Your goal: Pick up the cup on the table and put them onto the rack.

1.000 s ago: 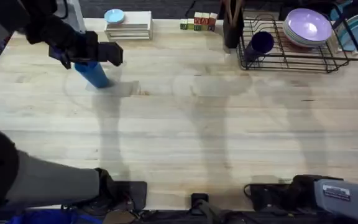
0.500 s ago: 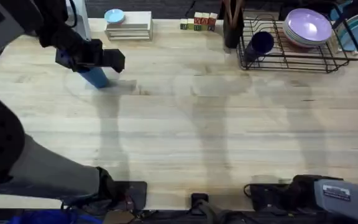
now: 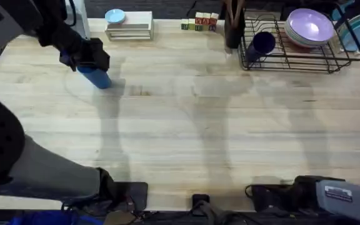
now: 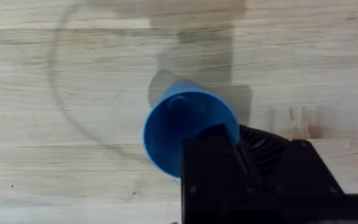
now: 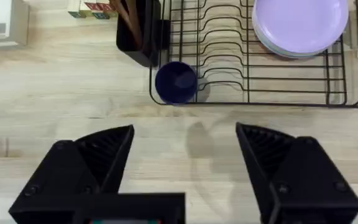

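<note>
My left gripper (image 3: 87,57) has its fingers clamped on the blue cup's (image 3: 96,76) rim, far from the rack (image 3: 292,59). Light, rigid, slick plastic. My right fingers (image 5: 104,149) rest apart.

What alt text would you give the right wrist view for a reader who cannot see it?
The right gripper hangs open over a wooden table, facing a black wire rack. The rack holds a dark blue cup at one corner and stacked purple plates at the other end.
</note>
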`<act>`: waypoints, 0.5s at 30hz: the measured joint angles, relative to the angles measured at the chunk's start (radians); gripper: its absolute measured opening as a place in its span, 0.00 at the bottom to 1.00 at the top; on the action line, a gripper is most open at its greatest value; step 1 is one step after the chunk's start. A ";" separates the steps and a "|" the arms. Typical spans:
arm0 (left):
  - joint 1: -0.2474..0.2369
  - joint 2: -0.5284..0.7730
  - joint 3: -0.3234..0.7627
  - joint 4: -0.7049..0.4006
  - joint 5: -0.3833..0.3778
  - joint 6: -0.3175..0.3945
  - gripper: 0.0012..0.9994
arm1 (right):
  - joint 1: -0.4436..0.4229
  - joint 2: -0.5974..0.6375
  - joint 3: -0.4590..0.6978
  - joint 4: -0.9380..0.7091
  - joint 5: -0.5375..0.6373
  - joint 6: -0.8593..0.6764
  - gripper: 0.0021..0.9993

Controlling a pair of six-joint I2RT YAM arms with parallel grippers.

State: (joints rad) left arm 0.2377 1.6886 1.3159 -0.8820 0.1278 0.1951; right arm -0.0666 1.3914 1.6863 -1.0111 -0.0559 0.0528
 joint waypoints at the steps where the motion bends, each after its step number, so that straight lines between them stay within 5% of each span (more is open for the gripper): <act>1: 0.001 0.000 0.002 0.000 -0.001 -0.001 0.04 | 0.000 0.000 0.000 0.000 0.000 0.000 0.99; 9: -0.002 0.000 0.042 -0.078 -0.001 -0.008 0.04 | 0.000 0.000 0.000 -0.003 0.000 0.000 0.99; 15: -0.080 0.002 0.255 -0.223 -0.001 -0.017 0.04 | 0.000 -0.003 0.000 -0.023 0.000 0.000 0.99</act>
State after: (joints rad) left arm 0.1576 1.6901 1.5712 -1.1051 0.1268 0.1784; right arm -0.0666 1.3882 1.6863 -1.0337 -0.0562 0.0528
